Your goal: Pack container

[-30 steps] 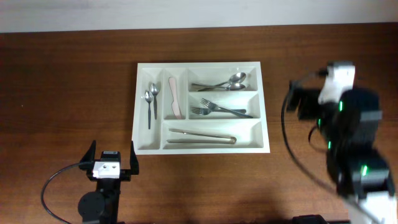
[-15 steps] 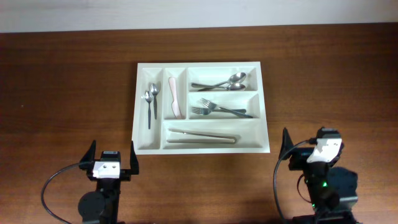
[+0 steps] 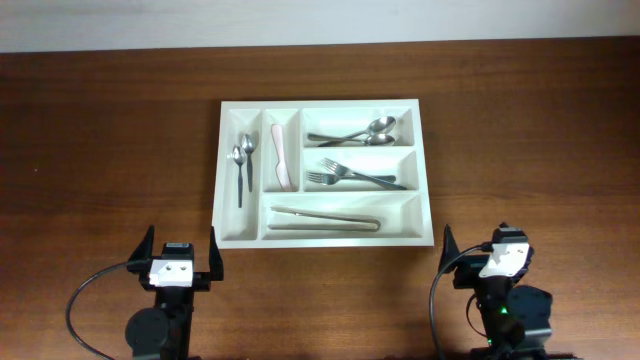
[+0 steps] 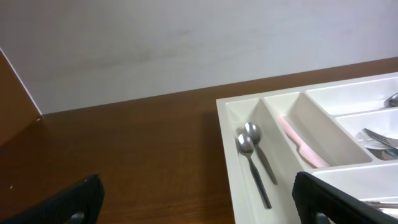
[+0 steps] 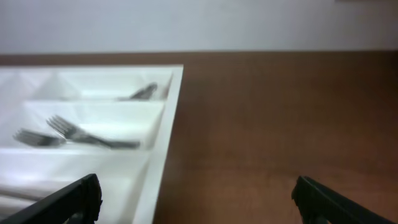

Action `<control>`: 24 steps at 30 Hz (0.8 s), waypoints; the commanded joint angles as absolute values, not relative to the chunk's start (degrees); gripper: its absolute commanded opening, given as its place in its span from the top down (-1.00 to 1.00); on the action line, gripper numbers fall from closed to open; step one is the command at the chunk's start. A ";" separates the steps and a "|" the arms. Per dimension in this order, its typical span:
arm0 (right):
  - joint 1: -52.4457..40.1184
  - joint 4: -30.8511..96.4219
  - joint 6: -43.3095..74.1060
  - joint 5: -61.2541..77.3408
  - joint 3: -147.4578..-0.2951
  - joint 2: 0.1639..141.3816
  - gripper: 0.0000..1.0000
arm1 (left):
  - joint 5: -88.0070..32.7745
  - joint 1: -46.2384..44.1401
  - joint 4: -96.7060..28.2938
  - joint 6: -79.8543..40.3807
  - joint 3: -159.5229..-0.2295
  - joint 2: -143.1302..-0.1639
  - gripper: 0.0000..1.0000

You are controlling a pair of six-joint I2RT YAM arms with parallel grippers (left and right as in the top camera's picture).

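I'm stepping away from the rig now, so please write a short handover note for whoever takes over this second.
Grippers: both open and empty. The left gripper sits off the near left corner of the tray, the right gripper off its near right corner.
Tray: flat, mid-table.
Done: two small spoons in the far-left slot, pink knife in the next slot, two spoons top right, two forks below them, tongs in the long slot.
Left: no loose cutlery in view on the table. Packing looks finished, but confirm before ending.
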State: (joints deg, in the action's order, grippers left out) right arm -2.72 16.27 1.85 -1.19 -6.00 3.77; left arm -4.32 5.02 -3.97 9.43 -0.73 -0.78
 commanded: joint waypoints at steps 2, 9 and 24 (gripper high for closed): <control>-2.61 16.01 -1.74 -0.82 -4.82 2.76 -0.98 | -5.15 5.32 -4.14 9.98 -0.49 -0.30 -0.99; -2.59 16.01 -2.13 -0.60 -4.82 2.59 -0.97 | -5.15 5.32 -4.14 9.98 -0.49 -0.30 -0.99; 0.08 15.79 -2.13 1.30 -4.82 2.02 -0.97 | -5.15 5.32 -4.14 9.98 -0.49 -0.30 -0.99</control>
State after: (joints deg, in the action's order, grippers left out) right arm -0.34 16.08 -1.78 0.32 -5.34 2.72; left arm -4.32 5.02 -3.97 9.43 -0.73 -0.78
